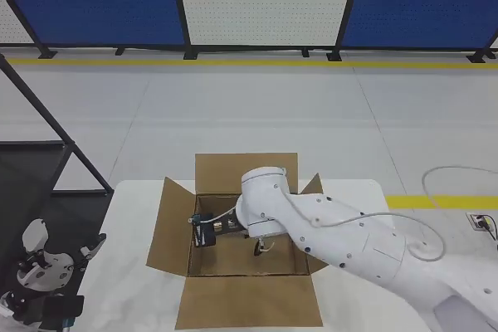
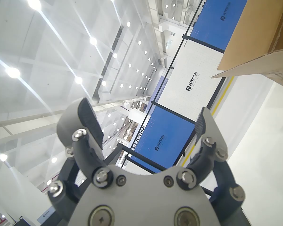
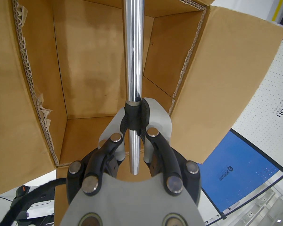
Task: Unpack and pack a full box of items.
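Right gripper [image 3: 135, 114] is closed narrow on a shiny metal rod [image 3: 133, 48], and its two dark pads [image 3: 145, 111] press on the rod from both sides. The grip is close to one end of the rod. A short piece of it sticks back toward the wrist, and the long piece goes forward, away from the fingers. The rod is straight, round and mirror-bright, and it touches nothing except the pads, as far as I can see.

Gripper and rod are above the open cardboard box [image 1: 232, 174], with the brown inner walls below them. In the right wrist view the rod crosses the corrugated top edge of one wall. From above, the right arm comes over the right side of the box and reaches out above it, with the wrist near the left inner wall.

The box stands on the white table [image 1: 133, 290] with its four flaps folded outward.

The left gripper [image 2: 145, 121] is opened wide and holds nothing. It points upward to the ceiling lights, and one flap of the box is to its side, well apart from its fingers.
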Robot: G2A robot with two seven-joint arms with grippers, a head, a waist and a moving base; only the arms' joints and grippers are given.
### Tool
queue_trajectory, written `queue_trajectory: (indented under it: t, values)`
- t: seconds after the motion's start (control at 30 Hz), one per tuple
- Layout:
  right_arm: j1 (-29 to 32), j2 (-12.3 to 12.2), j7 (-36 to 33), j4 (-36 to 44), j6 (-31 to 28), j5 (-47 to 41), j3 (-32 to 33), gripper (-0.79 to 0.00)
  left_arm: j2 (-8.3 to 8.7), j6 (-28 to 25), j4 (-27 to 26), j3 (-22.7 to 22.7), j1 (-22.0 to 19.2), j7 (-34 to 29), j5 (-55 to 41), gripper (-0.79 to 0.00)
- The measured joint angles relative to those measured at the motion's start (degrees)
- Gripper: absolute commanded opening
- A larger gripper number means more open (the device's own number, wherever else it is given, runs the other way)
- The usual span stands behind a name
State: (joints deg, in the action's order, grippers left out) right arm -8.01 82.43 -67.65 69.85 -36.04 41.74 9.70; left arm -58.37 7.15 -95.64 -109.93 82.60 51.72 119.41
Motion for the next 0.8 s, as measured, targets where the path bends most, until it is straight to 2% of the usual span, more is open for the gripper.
queue_trajectory:
  t: [0.27,0.8]
  values:
    - [1.8,6.6,-1.1,-14.1,1.4,-3.5,0.0,-0.785,0.0,0.0,0.0,0.0,0.0,0.0,0.0,0.0]
    - [2.9,6.8,-0.4,-15.6,1.9,-3.0,0.1,-0.785,0.0,0.0,0.0,0.0,0.0,0.0,0.0,0.0]
